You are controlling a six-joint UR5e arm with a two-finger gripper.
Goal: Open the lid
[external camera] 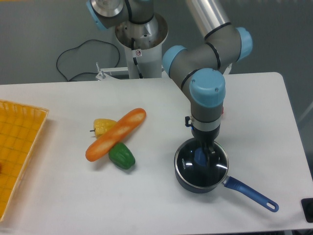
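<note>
Grasping step: I've got the hand (204, 155) down over the lid (201, 164), lower right of centre.
Hand state: fingers at the blue knob (200, 157); cannot tell if they pinch it.
Lid: seated flat on the saucepan (195, 186), handle (250, 193) pointing lower right.
Next: I reckon lower further, then close on the knob.
Clutter: bread stick (116, 134), green pepper (122, 156) left on the worktop (254, 107), close together.
</note>
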